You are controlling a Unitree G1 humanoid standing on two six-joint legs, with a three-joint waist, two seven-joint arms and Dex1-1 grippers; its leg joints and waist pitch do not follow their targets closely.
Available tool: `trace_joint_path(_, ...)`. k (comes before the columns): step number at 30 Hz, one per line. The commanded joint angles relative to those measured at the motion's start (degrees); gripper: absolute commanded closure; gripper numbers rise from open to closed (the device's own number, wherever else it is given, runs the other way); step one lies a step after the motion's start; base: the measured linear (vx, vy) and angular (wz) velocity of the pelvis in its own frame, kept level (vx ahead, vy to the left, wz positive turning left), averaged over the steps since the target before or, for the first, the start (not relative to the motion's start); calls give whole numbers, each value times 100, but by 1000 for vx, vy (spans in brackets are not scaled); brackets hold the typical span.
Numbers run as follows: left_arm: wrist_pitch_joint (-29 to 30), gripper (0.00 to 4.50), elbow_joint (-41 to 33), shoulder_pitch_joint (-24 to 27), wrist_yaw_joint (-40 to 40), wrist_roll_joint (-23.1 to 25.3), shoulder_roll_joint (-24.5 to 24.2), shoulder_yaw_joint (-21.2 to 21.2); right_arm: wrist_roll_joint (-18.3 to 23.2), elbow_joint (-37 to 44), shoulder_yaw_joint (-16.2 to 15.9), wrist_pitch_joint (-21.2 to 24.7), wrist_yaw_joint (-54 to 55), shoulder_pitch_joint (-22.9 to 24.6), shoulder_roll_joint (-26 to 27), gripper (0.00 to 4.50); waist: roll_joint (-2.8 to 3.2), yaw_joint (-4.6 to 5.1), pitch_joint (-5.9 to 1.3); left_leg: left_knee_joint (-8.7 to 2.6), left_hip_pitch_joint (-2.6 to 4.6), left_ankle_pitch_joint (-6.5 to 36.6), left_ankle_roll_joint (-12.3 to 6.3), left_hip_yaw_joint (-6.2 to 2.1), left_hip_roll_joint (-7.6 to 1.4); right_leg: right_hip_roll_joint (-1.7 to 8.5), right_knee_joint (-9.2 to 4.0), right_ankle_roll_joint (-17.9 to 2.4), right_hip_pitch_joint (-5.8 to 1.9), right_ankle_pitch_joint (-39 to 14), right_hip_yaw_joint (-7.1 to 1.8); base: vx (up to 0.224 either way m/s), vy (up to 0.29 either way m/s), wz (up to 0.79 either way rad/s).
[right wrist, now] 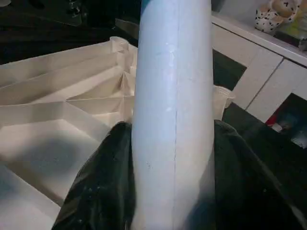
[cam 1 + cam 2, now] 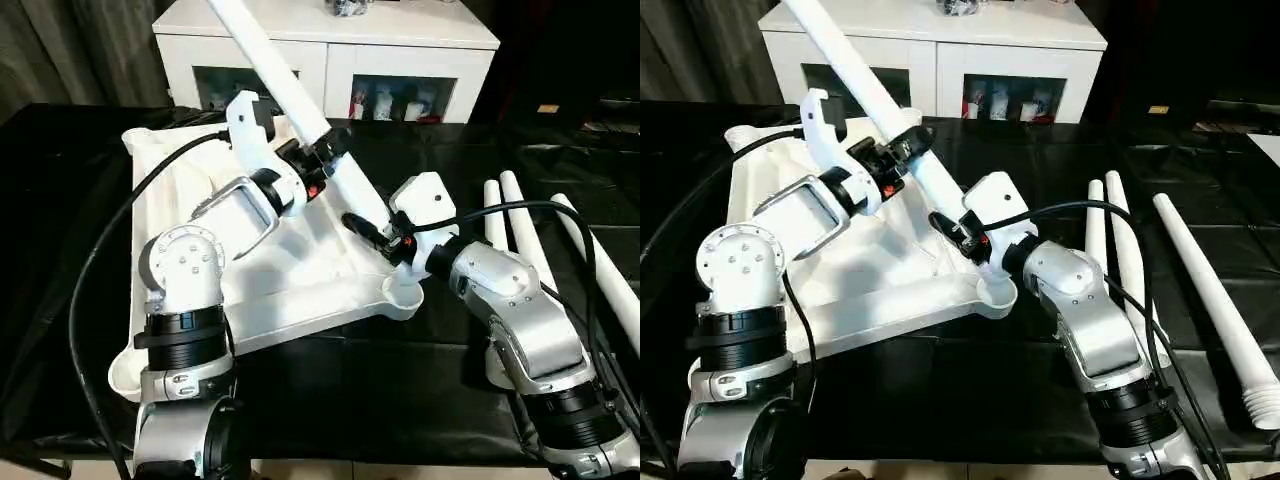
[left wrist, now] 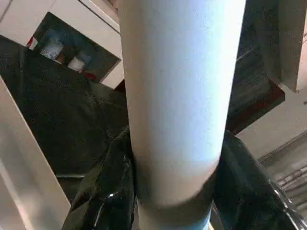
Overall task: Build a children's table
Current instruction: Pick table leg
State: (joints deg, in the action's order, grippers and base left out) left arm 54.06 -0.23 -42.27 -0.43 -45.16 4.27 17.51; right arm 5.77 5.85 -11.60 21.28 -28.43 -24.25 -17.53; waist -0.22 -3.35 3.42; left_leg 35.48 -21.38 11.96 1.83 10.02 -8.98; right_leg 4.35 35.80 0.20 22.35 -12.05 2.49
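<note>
On the black-covered work table [image 2: 330,390], before a white cabinet [image 2: 400,60], the tabletop [image 2: 300,280] lies underside up. One leg [image 2: 290,95] slants up and away toward the cabinet, its upper end cut off. Left gripper [image 2: 318,160] and right gripper [image 2: 375,232] both clamp it; its foot seems hidden near the corner socket [image 2: 403,295]. Three spare legs [image 2: 520,230] lie to the right.

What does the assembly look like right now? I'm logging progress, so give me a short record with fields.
tabletop: white tabletop lies underside up on the black work table
held leg: one leg slants up from the tabletop's near right corner socket
left gripper: left gripper shut on the held leg, higher up
right gripper: right gripper shut on the held leg, near its lower end
spare legs: three spare legs lie on the work table to the right
backdrop: white cabinet behind
</note>
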Motion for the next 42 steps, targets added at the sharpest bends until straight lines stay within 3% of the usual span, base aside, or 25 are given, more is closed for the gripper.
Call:
trace_joint_path(1,75,265,-59,-48,-65,-47,2,-64,-57,-21,21,-94,-10,-62,-15,266,-57,1,-376,-399,49,311,-321,-122,-350,372,-361,-1503,-305,17,-270,0,0,0)
trace_joint_path(8,26,268,-71,-45,-63,-108,-17,-53,-111,-54,31,-145,-21,-70,-44,266,-58,6,-380,-397,57,304,-316,-122,-353,368,-358,-1498,-303,15,-269,0,0,0)
trace_joint_path(9,-3,268,-60,-51,-39,-96,-14,-40,-32,-54,91,-120,-13,-69,1,231,-56,5,-382,-397,54,279,-328,-123,-353,369,-353,-1501,-307,47,-270,0,0,0)
trace_joint_path(10,-15,268,-56,-53,-29,-92,-13,-36,-3,-54,112,-112,-9,-68,17,231,-56,5,-382,-397,54,279,-328,-123,-353,369,-353,-1501,-307,47,-270,0,0,0)
trace_joint_path(11,-36,268,-40,-58,-41,-79,-35,-34,227,11,202,-37,-133,-60,61,196,-58,6,-380,-396,51,310,-360,-120,-350,372,-356,-1515,-310,42,-270,0,0,0)
trace_joint_path(16,-82,268,-45,-57,-288,116,-326,-207,1624,563,836,673,-881,39,72,171,-64,-7,-384,-398,61,284,-486,-131,-360,365,-344,-1510,-316,103,-268,0,0,0)
trace_joint_path(19,-34,268,-145,-47,-455,100,-458,-281,2144,707,1137,1034,-1128,75,-68,142,-65,-14,-391,-392,67,176,-529,-131,-374,371,-330,-1515,-305,158,-264,0,0,0)
trace_joint_path(20,-34,268,-145,-47,-455,100,-458,-281,2144,707,1137,1034,-1128,75,-68,134,-67,-13,-385,-393,66,175,-519,-130,-370,373,-337,-1528,-306,127,-263,0,0,0)
trace_joint_path(21,9,268,-235,-54,-739,4,-630,-326,2567,656,1501,1393,-1408,74,-389,117,-95,-45,-388,-392,70,208,-489,-122,-361,382,-344,-1533,-323,-22,-262,0,0,0)
trace_joint_path(25,58,268,-346,-2,-1141,-67,-870,-472,2796,291,1955,1828,-1389,-95,-656,102,-100,-42,-388,-390,60,156,-388,-117,-358,385,-339,-1540,-311,-38,-256,0,0,0)
trace_joint_path(26,65,268,-360,5,-1183,-74,-894,-489,2810,247,1998,1878,-1375,-117,-677,73,-106,-30,-384,-391,67,159,-379,-113,-343,376,-344,-1552,-303,-115,-253,0,0,0)
trace_joint_path(30,81,268,-527,42,-1594,-152,-1084,-664,3106,88,2233,2270,-1478,-169,-916,53,-127,-36,-382,-381,62,123,-358,-103,-338,379,-353,-1538,-312,-190,-255,0,0,0)
trace_joint_path(31,93,268,-568,40,-1682,-177,-1117,-702,3227,96,2273,2364,-1532,-166,-958,53,-164,-38,-388,-376,61,110,-378,-96,-343,384,-350,-1529,-319,-181,-259,0,0,0)
trace_joint_path(36,141,268,-714,28,-2062,-296,-1250,-862,3907,279,2384,2856,-1822,-194,-1081,44,-144,-46,-386,-371,67,79,-418,-103,-346,378,-339,-1569,-313,-194,-249,0,0,0)
trace_joint_path(42,73,268,-768,45,-2504,-308,-1383,-1044,4117,404,2306,3177,-2035,-164,-1184,44,-157,-62,-380,-378,74,50,-363,-101,-351,382,-346,-1543,-305,-243,-249,0,0,0)
